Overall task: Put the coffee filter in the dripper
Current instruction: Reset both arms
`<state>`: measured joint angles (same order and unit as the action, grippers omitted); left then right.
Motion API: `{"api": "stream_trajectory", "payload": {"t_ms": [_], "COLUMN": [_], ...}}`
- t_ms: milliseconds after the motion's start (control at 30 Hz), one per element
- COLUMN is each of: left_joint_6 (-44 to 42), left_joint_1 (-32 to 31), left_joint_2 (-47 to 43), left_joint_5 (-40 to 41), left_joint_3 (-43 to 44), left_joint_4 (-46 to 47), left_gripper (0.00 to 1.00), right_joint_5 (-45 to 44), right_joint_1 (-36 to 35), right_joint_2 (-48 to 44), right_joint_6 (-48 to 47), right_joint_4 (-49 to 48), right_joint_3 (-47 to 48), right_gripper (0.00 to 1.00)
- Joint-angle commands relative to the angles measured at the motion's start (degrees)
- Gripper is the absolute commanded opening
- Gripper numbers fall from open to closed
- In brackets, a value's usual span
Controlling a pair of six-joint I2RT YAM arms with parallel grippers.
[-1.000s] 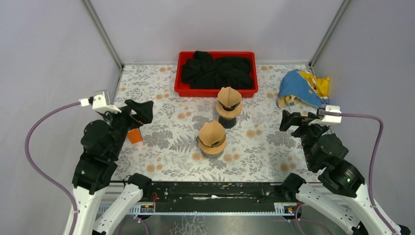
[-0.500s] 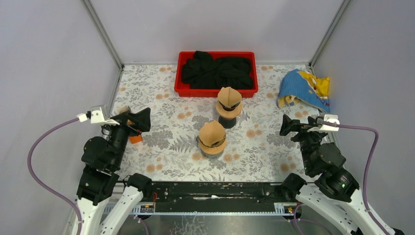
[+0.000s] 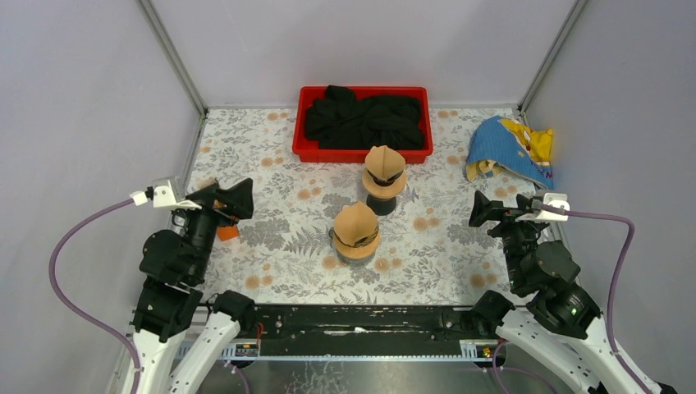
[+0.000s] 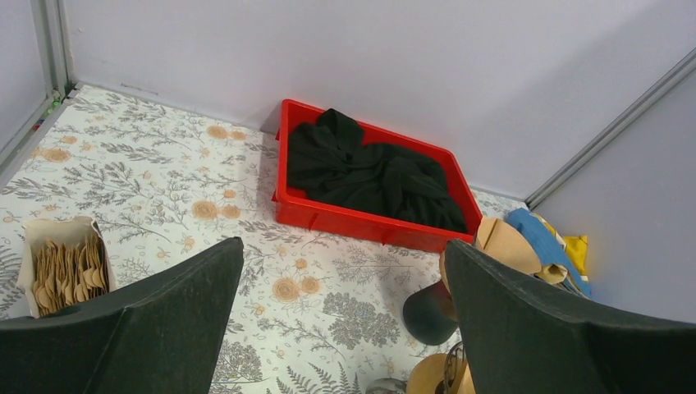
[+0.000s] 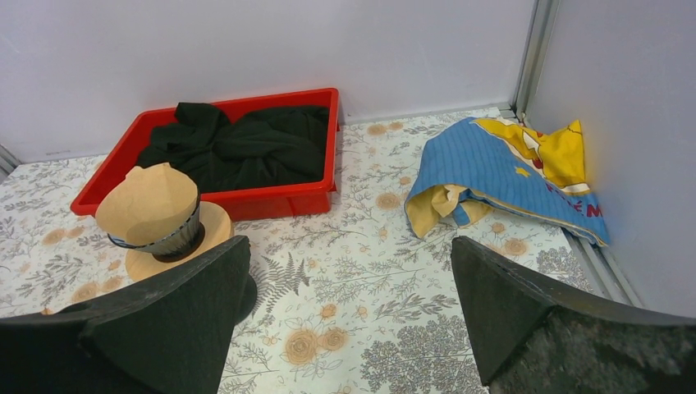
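Note:
Two drippers stand mid-table, each with a brown paper coffee filter sticking up out of it: the near dripper [image 3: 356,230] and the far dripper [image 3: 384,174]. In the right wrist view the far dripper's filter [image 5: 149,201] sits in a black ribbed cone on a wooden disc. An open cardboard box of spare filters [image 4: 64,264] lies at the left. My left gripper [image 3: 231,202] [image 4: 343,246] is open and holds nothing, left of the near dripper. My right gripper [image 3: 489,210] [image 5: 351,242] is open and holds nothing, well right of both drippers.
A red tray [image 3: 305,151] with black cloth stands at the back centre. A blue and yellow cloth [image 3: 509,149] lies crumpled at the back right by the wall. A small orange object [image 3: 227,233] shows under my left gripper. Walls close in the table on three sides.
Both arms have drawn back and down toward their bases since the earliest frame, then held still. Both grippers stayed open. Drippers and filters have not moved.

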<state>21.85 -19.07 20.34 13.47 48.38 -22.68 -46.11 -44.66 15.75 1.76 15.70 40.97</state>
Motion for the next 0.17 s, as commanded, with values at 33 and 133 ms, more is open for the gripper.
{"api": "stream_trajectory", "payload": {"t_ms": [33, 133], "left_joint_6": [-1.32, -0.99], "left_joint_1": [0.35, 0.3], "left_joint_2": [0.12, 0.14], "left_joint_5": [-0.03, 0.21], "left_joint_3": [0.39, 0.6], "left_joint_4": [3.45, 3.13], "left_gripper": [1.0, 1.0], "right_joint_5": [-1.78, -1.71], "right_joint_1": [0.27, 0.26], "right_joint_2": [-0.73, -1.01], "right_joint_6": [-0.63, -0.58], "right_joint_4": [-3.62, -3.5], "right_joint_3": [-0.06, -0.09], "right_gripper": [0.99, 0.99]}}
